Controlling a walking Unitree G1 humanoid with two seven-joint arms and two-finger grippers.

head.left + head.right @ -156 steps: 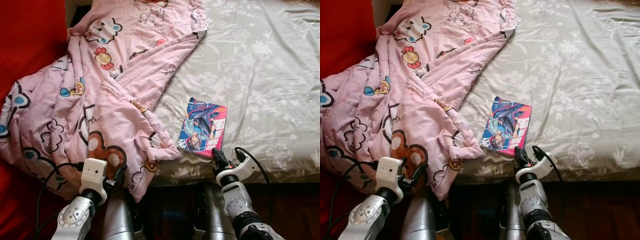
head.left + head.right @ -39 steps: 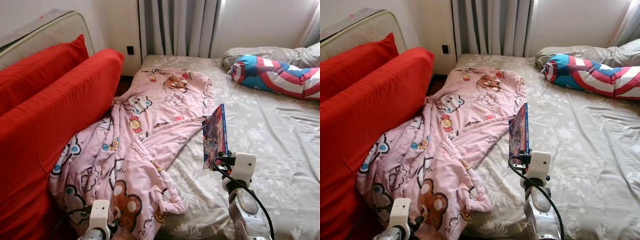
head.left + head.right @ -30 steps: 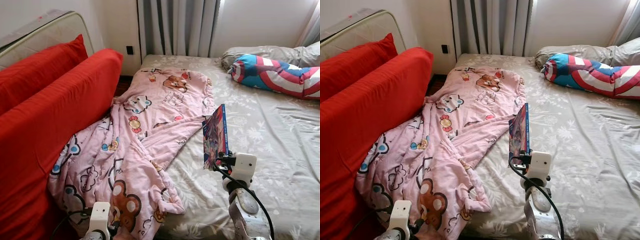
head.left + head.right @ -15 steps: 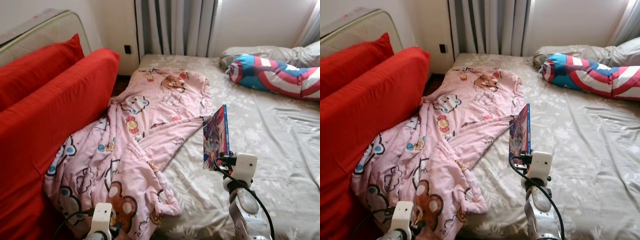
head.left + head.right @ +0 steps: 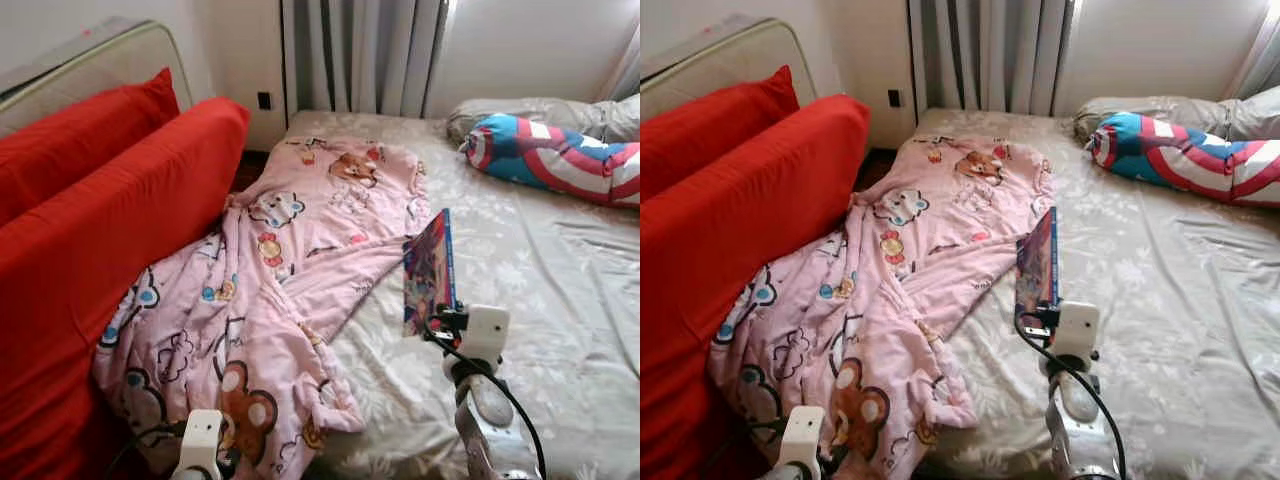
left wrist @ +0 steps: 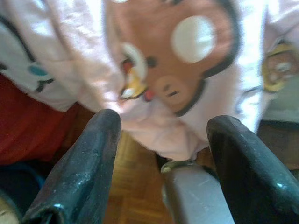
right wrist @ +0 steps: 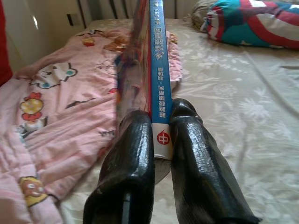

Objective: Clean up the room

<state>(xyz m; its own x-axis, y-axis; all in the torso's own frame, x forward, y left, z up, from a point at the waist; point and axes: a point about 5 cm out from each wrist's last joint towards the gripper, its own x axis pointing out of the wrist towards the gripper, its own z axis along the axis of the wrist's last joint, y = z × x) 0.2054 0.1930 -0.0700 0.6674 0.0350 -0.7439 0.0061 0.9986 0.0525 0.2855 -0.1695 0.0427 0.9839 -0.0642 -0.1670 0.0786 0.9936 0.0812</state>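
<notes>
**Book off the bed, pinched at the spine, nothing stowed yet**

Head cam, left eye: right gripper holds the book upright above the bed, spine edge toward the camera, cover fanned to the robot's left. Held on edge like that, clear of the sheet, it looks like a carry posture, probably so nothing drags on the bedding. Pink cartoon blanket runs from mid-bed down over the edge, beside the red cushions. Bunched and hanging, so my guess is it's the next item. Striped bolster sits at the head end by the pillow, well apart from the book. Left gripper sits low at the foot of the bed above the blanket hem, idle.

Head cam, right eye: same layout. Book reads nearly edge-on here, so it's close to vertical. Cable loops off the right wrist housing.

Left wrist cam: both fingers spread wide, nothing between them. Past them the blanket's bear print hangs over wood floor. Pointed at the hem but not touching it.

Right wrist cam: the two fingers are squeezed together on the bottom of the blue spine, book rising straight up between them. Low grip on a tall thin item: I'd expect wobble or slip on a fast swing. No shelf or desk in view, so destination unknown
</notes>
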